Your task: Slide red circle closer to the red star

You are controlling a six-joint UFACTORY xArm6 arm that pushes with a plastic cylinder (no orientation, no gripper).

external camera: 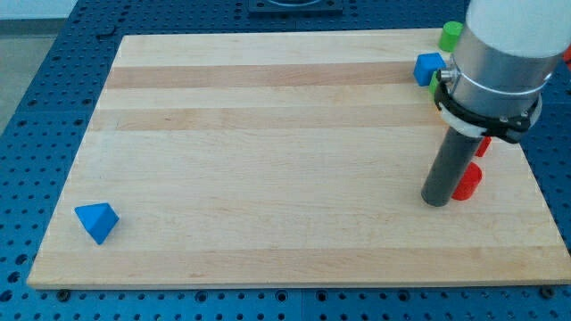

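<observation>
Camera view: a pale wooden surface [268, 160] on a blue pegboard. The rod's tip [436, 201] rests on the surface at the view's right, touching the left side of the red circle [467, 181]. A second red block [484, 144], likely the star, shows just above it, mostly hidden by the arm. There is no hand, only the rod. A blue cube [428, 68] and a green block [451, 35] sit at top right; a blue block [97, 221] lies at bottom left.
</observation>
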